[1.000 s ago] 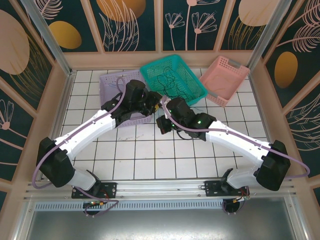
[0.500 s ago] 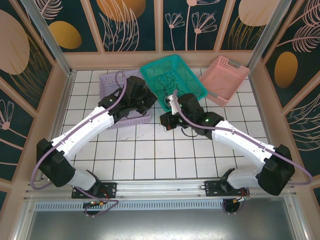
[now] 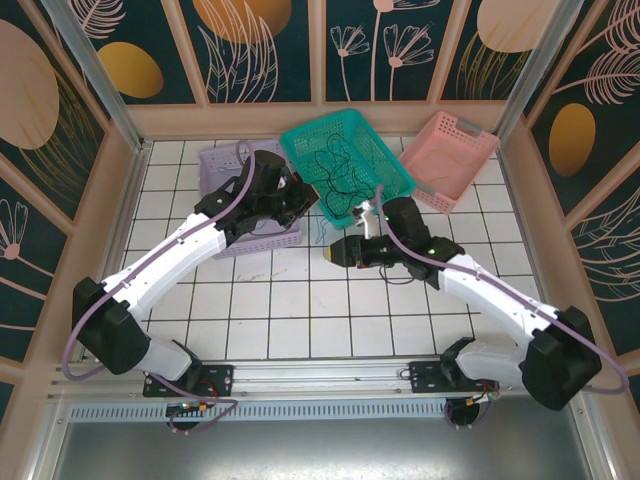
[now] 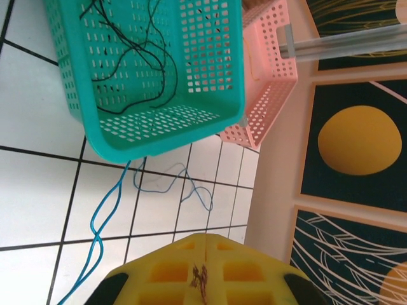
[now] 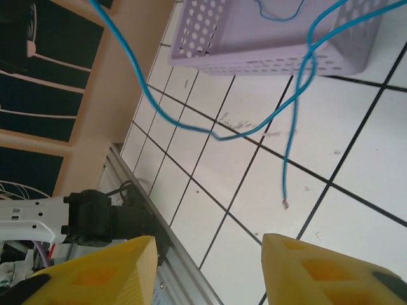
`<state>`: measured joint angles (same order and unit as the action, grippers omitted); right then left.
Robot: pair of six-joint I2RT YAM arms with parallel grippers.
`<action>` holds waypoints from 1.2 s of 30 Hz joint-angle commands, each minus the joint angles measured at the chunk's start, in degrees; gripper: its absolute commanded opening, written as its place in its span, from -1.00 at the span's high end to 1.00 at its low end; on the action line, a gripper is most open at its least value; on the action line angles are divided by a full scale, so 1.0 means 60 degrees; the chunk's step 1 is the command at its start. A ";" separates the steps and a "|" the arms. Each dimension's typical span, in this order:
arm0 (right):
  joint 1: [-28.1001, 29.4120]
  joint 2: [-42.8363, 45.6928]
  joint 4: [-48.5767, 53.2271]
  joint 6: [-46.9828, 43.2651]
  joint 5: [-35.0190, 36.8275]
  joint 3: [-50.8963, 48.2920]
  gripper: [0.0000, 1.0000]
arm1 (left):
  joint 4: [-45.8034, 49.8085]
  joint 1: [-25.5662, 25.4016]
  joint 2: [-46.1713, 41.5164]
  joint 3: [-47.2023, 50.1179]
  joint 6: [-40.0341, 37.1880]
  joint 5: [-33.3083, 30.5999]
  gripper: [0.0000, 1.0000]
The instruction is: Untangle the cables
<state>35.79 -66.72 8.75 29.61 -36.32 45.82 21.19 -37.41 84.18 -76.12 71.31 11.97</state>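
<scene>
White square tiles with dark grout cover the tabletop, which is walled in by dark panels printed with pale leaves and orange discs. Toward its far side sits a teal perforated plastic basket, taken as the landmark for the rest. A lavender perforated basket stands just beside the teal basket on the left, partly under the left arm, and a pink perforated basket stands just beside it on the right, tipped against the wall

The thin black cable lies in loose squiggles on the floor of the teal basket. The thin blue cable starts at the near wall of the teal basket and runs in loops over the tiles toward the arms. In the right wrist view one strand crosses in front of the lavender basket and its cut end hangs over a white tile

The left gripper sits at the teal basket's near left corner, its yellow fingers clenched together. The blue cable passes close by them, but I cannot tell whether it is pinched. The right gripper hovers over the tiles just in front of the teal basket, its fingers spread apart and grasping nothing
</scene>
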 commanded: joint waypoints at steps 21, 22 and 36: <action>0.0040 -0.1356 -0.1712 0.0502 -0.0902 -0.0219 -0.12 | -0.0117 0.0024 -0.0142 -0.0291 -0.0204 0.0394 1.00; 0.0038 -0.1489 -0.1908 0.0568 -0.0954 -0.0192 -0.11 | -0.0119 0.0016 -0.0122 -0.0303 -0.0184 0.0393 1.00; 0.0275 -0.2637 -0.2735 0.0918 -0.1003 0.0169 0.56 | -0.0094 0.0023 -0.0111 -0.0356 -0.0153 0.0383 1.00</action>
<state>37.15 -81.60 -5.50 34.87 -42.06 45.08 21.23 -37.39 84.12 -76.25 70.72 13.72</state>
